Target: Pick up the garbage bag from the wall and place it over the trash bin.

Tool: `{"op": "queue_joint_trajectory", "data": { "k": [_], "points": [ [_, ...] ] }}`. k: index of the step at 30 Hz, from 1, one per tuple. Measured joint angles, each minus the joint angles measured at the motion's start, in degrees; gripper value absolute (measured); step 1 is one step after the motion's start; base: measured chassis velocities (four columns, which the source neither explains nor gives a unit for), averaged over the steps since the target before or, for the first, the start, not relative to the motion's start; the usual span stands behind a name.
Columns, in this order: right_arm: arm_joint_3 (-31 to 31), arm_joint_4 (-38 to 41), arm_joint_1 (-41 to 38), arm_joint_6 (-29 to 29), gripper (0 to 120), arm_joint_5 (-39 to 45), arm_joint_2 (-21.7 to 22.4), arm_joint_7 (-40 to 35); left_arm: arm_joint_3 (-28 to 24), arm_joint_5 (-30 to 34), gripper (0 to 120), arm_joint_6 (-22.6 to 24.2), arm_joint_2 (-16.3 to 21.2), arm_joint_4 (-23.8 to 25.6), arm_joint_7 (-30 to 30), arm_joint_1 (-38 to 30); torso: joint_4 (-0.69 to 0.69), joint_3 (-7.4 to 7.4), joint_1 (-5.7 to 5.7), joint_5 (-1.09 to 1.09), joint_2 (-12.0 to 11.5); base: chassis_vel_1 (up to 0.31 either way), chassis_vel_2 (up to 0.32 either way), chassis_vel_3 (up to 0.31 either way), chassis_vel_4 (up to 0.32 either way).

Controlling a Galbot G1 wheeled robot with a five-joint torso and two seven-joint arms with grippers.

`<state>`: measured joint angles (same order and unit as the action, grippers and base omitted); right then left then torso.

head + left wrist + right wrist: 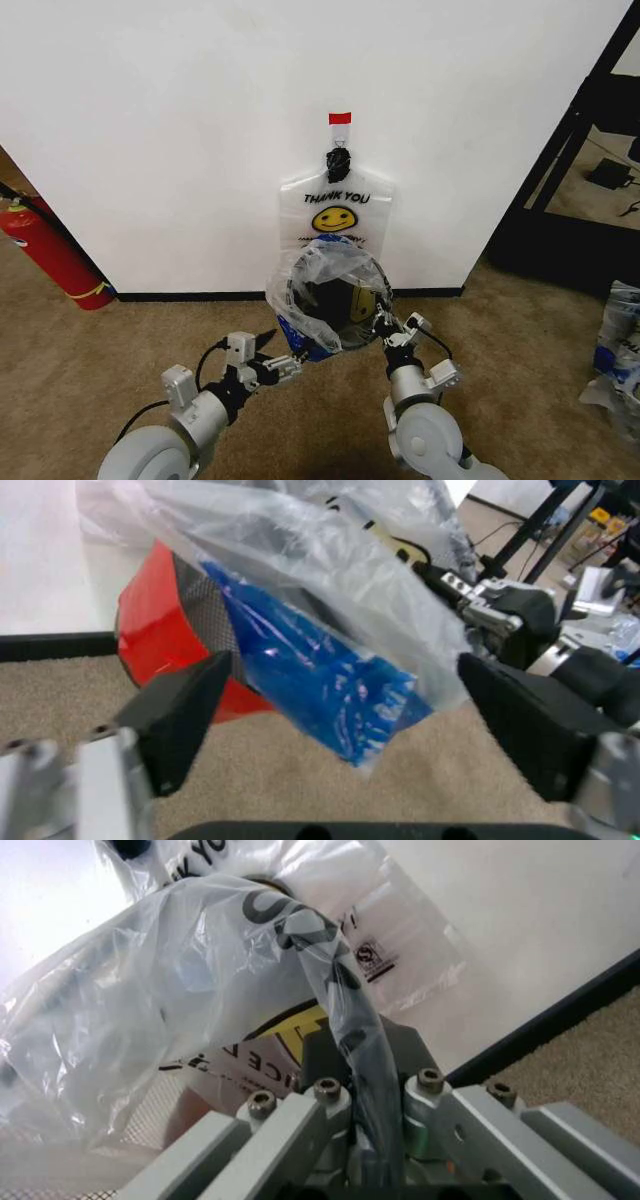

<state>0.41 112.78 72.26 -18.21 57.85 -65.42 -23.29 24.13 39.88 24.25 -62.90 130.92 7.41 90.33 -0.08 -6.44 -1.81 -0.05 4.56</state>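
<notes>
Thin, crinkled see-through plastic: the garbage bag point(322, 282) is draped over the mouth of the trash bin point(330, 318), which stands on the floor against the wall point(200, 150). Bin is round, black mesh with a red base; in the left wrist view a blue patch of the bag hangs down its side.

Right gripper point(384, 322) sits at the bin's right rim, fingers clamped on a twisted strip of the bag, seen close in the right wrist view. Left gripper point(283, 352) is low at the bin's left side, black pads spread apart with the blue flap between them, not pinched.

A second clear bag point(338, 205), printed "THANK YOU" with a yellow smiley, hangs flat from a black hook point(339, 158) under a red tape tab point(340, 118).

Wall is plain white with a black baseboard point(190, 296). Floor is tan short-pile carpet point(100, 370). A red fire extinguisher point(50, 250) leans at far left.
</notes>
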Motion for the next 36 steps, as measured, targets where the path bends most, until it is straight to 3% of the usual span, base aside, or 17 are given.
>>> {"op": "queue_joint_trajectory", "data": {
  "k": [3, 5, 10, 15, 18, 23, 32, 36],
  "points": [
    [0.06, 0.16, 0.17, 0.02, 0, -0.04, 0.01, -0.02, -0.02, -0.18, 81, 0.18, 0.02, -0.18, -0.01, -0.07, 0.0, 0.0, 0.0, 0.0, 0.0, 0.0, 0.0, 0.0, 0.0],
    [0.06, 0.39, 0.55, 0.07, 0, -0.29, -0.05, -0.04, -0.03, -0.35, 68, 0.56, 0.15, -0.2, -0.07, 0.02, 0.0, 0.0, 0.0, 0.0, 0.0, 0.0, 0.0, 0.0, 0.0],
    [-0.08, 0.99, 0.84, 0.18, 0, -0.62, -0.13, -0.12, -0.11, -0.41, 54, 0.67, 0.03, -0.43, -0.32, -0.05, 0.0, 0.0, 0.0, 0.0, 0.0, 0.0, 0.0, 0.0, 0.0],
    [-0.18, 1.53, 1.09, 0.27, 0, -0.96, -0.12, -0.24, -0.26, -0.51, 30, 0.7, -0.1, -0.4, -0.3, 0.24, 0.0, 0.0, 0.0, 0.0, 0.0, 0.0, 0.0, 0.0, 0.0],
    [-0.15, 1.68, 1.21, 0.28, 0, -1.01, -0.06, -0.26, -0.24, -0.89, 25, 0.72, -0.02, -0.38, -0.29, 0.4, 0.0, 0.0, 0.0, 0.0, 0.0, 0.0, 0.0, 0.0, 0.0],
    [0.16, 2.61, 1.31, 0.3, 0, -0.9, 0.04, -0.58, 0.11, -3.0, 1, 0.19, 0.24, -0.72, -0.16, 1.17, 0.0, 0.0, 0.0, 0.01, 0.0, 0.0, 0.0, 0.0, 0.0],
    [0.24, 3.04, 1.32, 0.38, 0, -0.66, 0.25, -0.79, 0.56, -4.4, 0, -0.79, 0.3, -0.96, 0.66, 1.53, 0.0, 0.0, 0.0, 0.01, 0.0, 0.0, 0.0, 0.0, 0.0],
    [0.03, 4.02, 1.56, 0.55, 0, -0.1, 0.16, -0.97, 0.05, -8.38, 0, -3.58, 0.28, -2.8, 0.67, 1.3, 0.0, 0.0, 0.0, 0.0, 0.0, 0.0, 0.0, 0.0, 0.0]
  ]
}}
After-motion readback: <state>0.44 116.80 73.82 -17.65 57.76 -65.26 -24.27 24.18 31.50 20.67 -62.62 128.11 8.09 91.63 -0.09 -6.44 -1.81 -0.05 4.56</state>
